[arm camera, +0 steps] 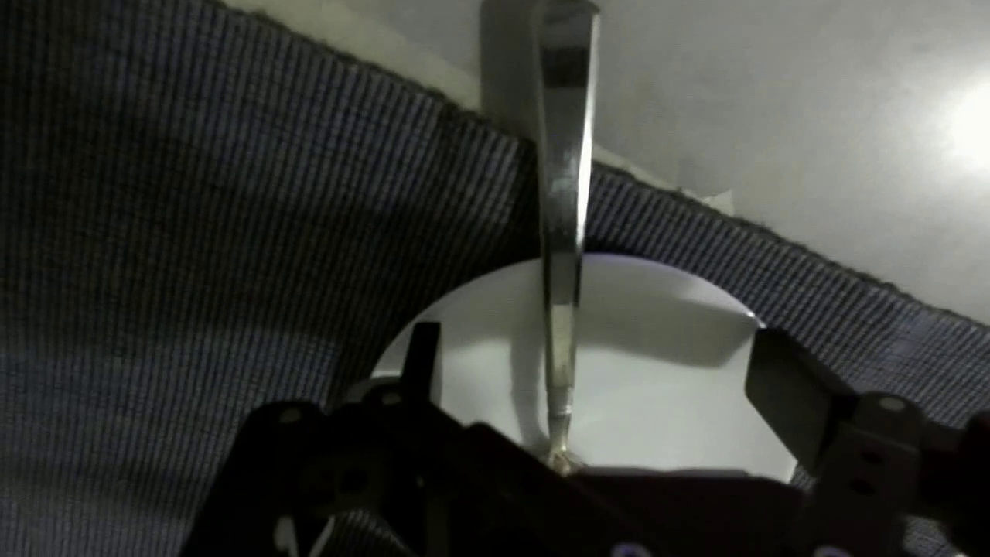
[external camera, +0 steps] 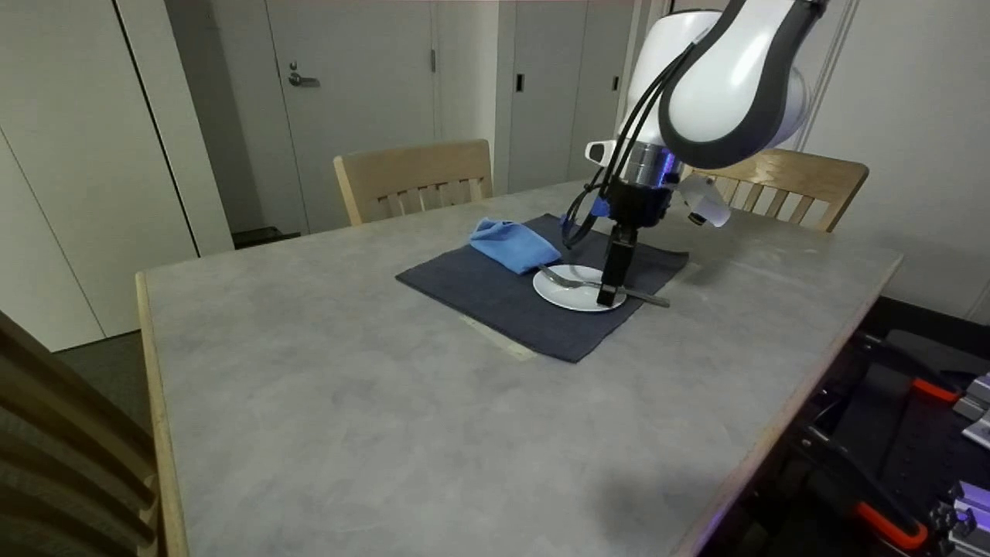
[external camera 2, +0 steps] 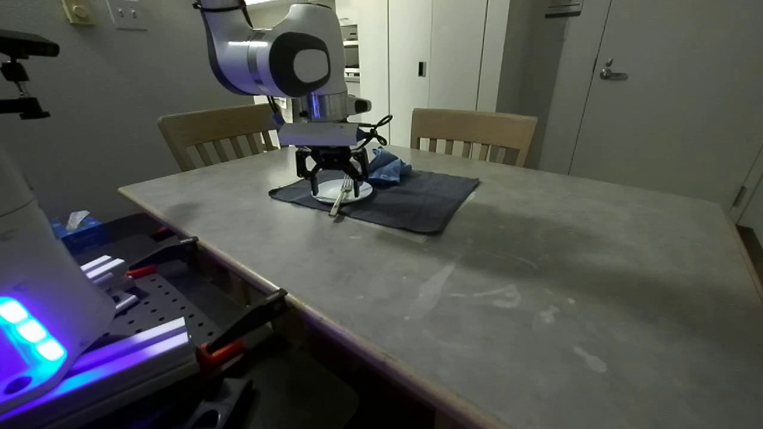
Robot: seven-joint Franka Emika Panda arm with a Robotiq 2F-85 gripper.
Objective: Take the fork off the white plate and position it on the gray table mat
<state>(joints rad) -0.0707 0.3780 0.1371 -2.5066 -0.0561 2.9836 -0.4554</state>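
Note:
The silvery fork (external camera: 646,297) lies across the white plate (external camera: 571,299), with its handle sticking out past the plate's rim. The plate rests on the dark gray mat (external camera: 534,321). In an exterior view, the fork (external camera 2: 340,199) has its tines on the plate (external camera 2: 367,190). In the wrist view the handle (arm camera: 566,178) runs between my fingers and over the mat's edge; the tines are hidden behind the gripper. My gripper (arm camera: 594,340) is open, pointing down low over the plate (arm camera: 657,387), one finger on each side of the fork, touching neither side.
A crumpled blue cloth (external camera: 514,245) lies on the mat beside the plate, and it also shows in an exterior view (external camera 2: 387,168). Wooden chairs (external camera: 414,178) stand around the marbled table (external camera: 348,402). Clamps (external camera 2: 238,333) hold the robot's mount near the table edge.

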